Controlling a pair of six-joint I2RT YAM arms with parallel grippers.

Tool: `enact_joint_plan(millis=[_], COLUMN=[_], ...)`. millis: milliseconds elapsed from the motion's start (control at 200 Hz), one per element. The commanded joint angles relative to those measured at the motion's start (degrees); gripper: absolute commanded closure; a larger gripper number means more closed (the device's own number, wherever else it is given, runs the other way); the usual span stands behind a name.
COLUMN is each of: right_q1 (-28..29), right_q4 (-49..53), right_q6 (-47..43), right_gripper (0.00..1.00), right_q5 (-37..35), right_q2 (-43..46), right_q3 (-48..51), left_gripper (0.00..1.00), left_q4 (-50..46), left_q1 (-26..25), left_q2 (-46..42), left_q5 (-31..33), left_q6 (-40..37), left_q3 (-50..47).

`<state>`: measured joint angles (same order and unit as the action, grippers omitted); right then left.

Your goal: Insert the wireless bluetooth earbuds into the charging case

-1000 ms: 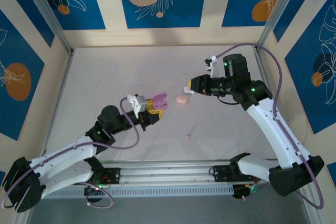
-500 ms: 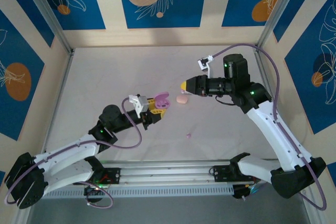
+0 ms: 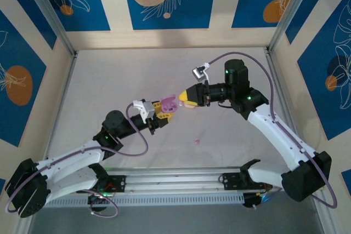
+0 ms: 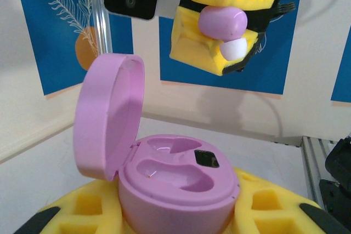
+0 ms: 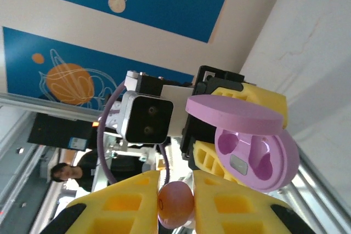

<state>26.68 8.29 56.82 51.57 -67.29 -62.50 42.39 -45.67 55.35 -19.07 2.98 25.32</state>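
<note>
Hovering earbud point(image 4: 222, 22) — above open case point(image 4: 176, 190).

open purple case point(image 4: 175, 179), purple earbud point(image 4: 222, 21) above

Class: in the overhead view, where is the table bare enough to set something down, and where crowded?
Bare: the table far left, between back wall and left arm. Crowded: the centre, where the left gripper holding the open case meets the right gripper; a loose earbud lies just nearer.

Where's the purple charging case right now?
Lid open, the purple charging case sits clamped in the left gripper near mid-table, with the right gripper holding an earbud close by.
</note>
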Motion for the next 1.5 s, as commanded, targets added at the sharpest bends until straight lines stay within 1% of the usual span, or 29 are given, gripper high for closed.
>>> enact_joint_plan(millis=[0, 305, 410, 550, 750, 955, 1221, 1341, 1496], right_q1=[0.6, 2.4, 3.4, 4.1, 4.2, 4.3, 5.0, 6.0, 8.7], right_q4=[-6.8, -6.8, -7.0, -2.2, 1.1, 10.3, 17.2, 17.5, 17.4], right_q6=[6.8, 11.9, 11.9, 7.4, 1.7, -5.1, -7.9, -8.1, -8.8], right_gripper=[0.79, 0.79, 0.79, 0.79, 0.79, 0.79, 0.79, 0.80, 0.79], right_q5=[3.6, -0.7, -1.5, -3.7, -6.1, -7.2, -8.7, -9.1, -11.7], right_q2=[-0.1, -2.2, -2.7, -2.3, -0.1, 0.4, 0.8, 0.8, -0.7], right_q3=[0.1, 1.1, 0.9, -0.4, -0.7, -6.1, -11.7, -13.1, -14.7], left_gripper=[0.73, 0.73, 0.73, 0.73, 0.73, 0.74, 0.74, 0.74, 0.74], left_q4=[3.8, 3.6, 3.6, 3.3, 1.4, 0.4, 0.9, 0.6, 3.0], left_q1=[-0.6, -0.6, -0.6, -0.6, -0.6, -0.6, -0.6, -0.6, -0.6], left_q2=[-1.6, -2.7, -2.6, -3.0, -3.1, -2.9, -1.9, -1.7, 0.1], left_q5=[0.5, 1.0, 1.3, 2.0, 2.6, 3.7, 4.5, 4.8, 4.7], left_q6=[-1.5, -2.7, -2.6, -2.3, -1.8, -1.2, -1.7, -1.7, -0.7], left_q3=[-0.9, -1.1, -1.1, -1.1, -0.3, 0.4, 1.2, 1.1, 0.8])
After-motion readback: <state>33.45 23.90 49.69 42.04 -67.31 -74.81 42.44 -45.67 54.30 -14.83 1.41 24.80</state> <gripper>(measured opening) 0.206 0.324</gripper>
